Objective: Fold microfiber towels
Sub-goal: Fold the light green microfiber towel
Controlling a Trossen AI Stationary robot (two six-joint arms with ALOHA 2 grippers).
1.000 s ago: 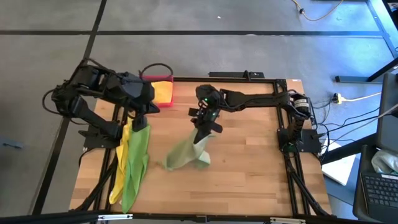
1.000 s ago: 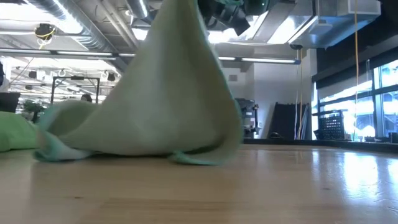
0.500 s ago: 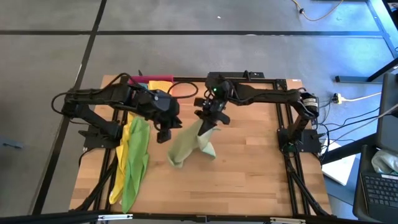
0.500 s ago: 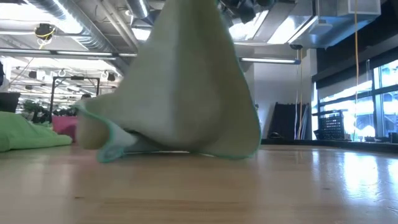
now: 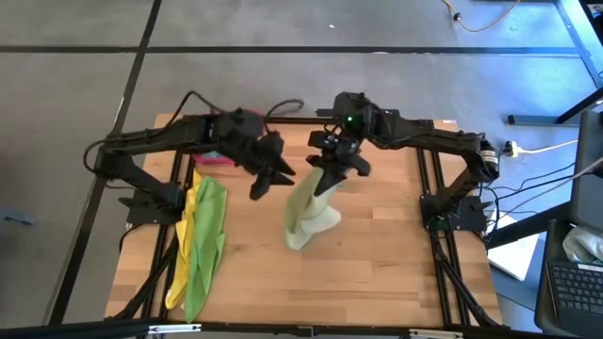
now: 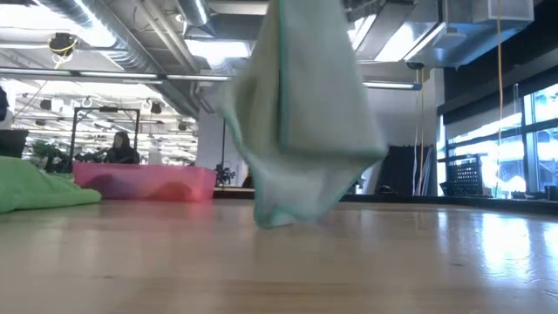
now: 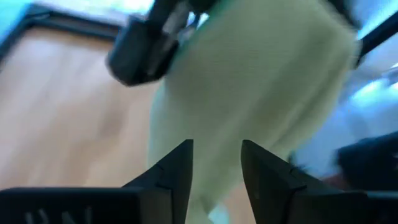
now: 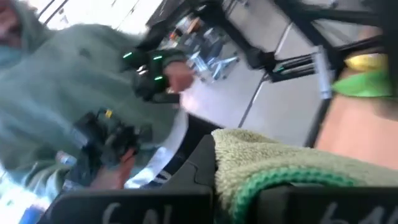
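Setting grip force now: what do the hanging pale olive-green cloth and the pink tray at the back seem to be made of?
The pale olive-green cloth looks like soft, matte microfiber: it drapes in limp folds from the right gripper, and the right wrist view shows a nubby pile with a stitched green hem. The pink rectangular tray looks like rigid, slightly translucent plastic, judging by its straight walls.

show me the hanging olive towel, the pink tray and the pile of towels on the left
pale olive towel (image 5: 311,212), high view, on its hanging body below the right gripper (image 5: 332,179)
pink tray (image 6: 144,183), low view, on its front wall
pile of towels (image 5: 203,240), high view, on the bright green cloth
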